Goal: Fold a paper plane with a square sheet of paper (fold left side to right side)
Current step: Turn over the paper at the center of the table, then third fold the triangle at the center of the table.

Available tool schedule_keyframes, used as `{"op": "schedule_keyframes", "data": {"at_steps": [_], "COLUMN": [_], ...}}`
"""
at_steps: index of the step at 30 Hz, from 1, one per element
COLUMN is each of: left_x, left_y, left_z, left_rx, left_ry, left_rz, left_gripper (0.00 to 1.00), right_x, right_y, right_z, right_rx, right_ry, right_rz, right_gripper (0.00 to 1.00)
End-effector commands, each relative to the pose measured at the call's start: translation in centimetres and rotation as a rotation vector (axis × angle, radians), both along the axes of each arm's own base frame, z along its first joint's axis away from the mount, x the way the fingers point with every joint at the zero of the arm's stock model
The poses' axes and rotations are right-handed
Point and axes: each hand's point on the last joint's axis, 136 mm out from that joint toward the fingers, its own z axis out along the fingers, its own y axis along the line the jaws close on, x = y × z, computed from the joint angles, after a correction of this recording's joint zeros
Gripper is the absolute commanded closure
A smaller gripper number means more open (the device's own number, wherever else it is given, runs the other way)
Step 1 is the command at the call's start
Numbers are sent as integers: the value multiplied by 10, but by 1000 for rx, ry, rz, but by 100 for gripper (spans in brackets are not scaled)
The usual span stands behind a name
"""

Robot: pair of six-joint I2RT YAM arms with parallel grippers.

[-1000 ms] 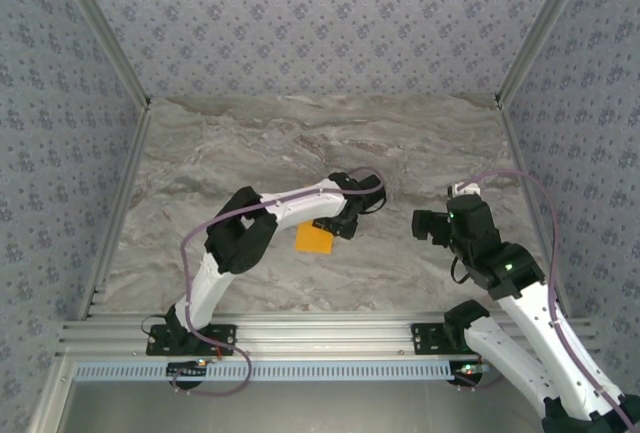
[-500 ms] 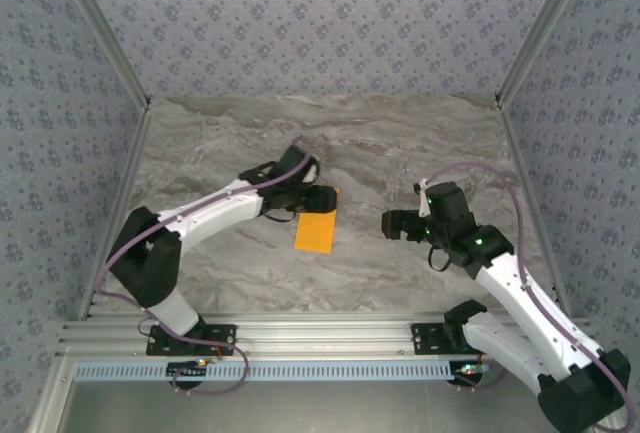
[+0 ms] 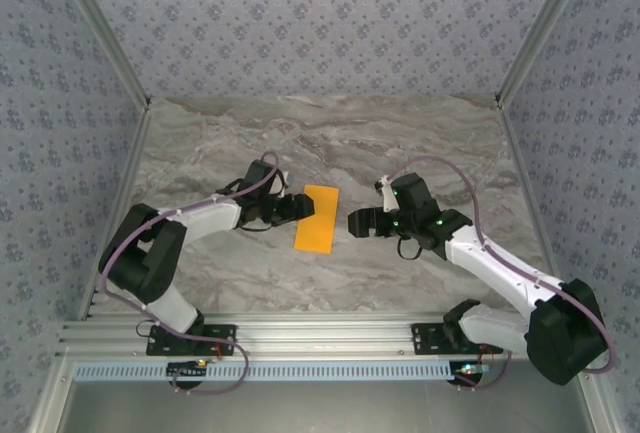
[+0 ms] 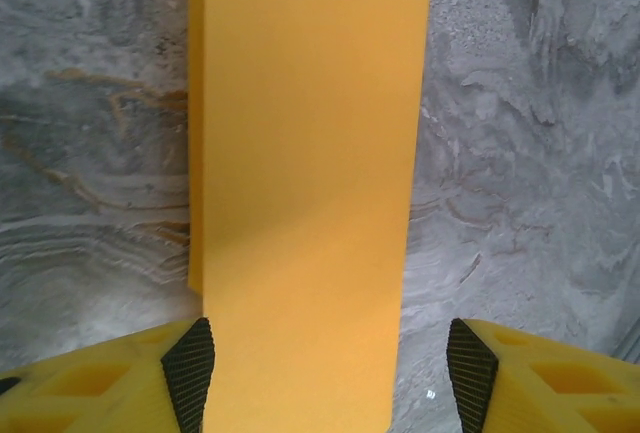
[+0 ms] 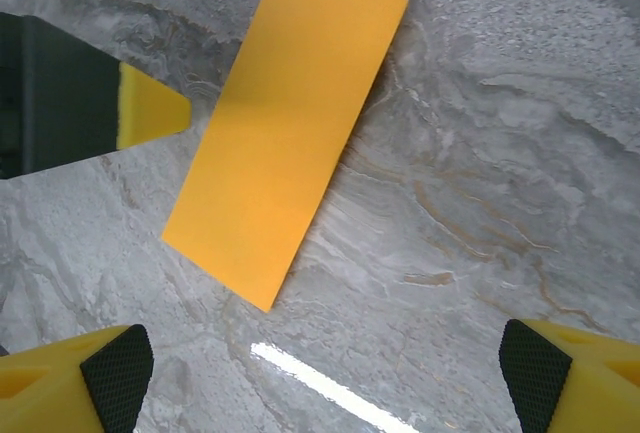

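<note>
1 square sheet of paper (image 3: 317, 218), thin, matte and orange-yellow, lies folded into a narrow rectangle mid-bench (image 3: 200, 153), well apart from every edge. The left gripper (image 3: 300, 206) sits at its left edge and the right gripper (image 3: 355, 223) nearby on the right; both gape empty. Risk: a push slides the light sheet over the smooth marble, skewing later creases.

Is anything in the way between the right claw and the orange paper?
No, nothing visible. Only bare grey marble table lies between the right claw and the folded orange-yellow paper rectangle. The left claw sits at the paper's other side.
</note>
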Motion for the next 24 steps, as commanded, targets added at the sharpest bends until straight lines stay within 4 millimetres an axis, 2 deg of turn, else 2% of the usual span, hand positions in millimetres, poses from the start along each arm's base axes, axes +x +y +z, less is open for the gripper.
{"op": "schedule_keyframes", "data": {"at_steps": [1, 7, 16, 24], "left_x": [1, 2, -2, -7], "left_y": [-5, -1, 8, -2], "left_z": [-7, -18, -17, -25], "left_rx": [-33, 0, 43, 3], "left_ry": [17, 36, 28, 67], "left_rz": [-14, 4, 12, -21], "left_gripper": [36, 35, 32, 40], "right_x": [4, 2, 0, -4], "right_y": [9, 11, 13, 24], "right_z": [12, 13, 9, 8], "right_rx": [43, 39, 32, 28], "right_ry": [-20, -22, -20, -39], "right_rz": [9, 19, 28, 76], "right_gripper": [6, 6, 6, 8]}}
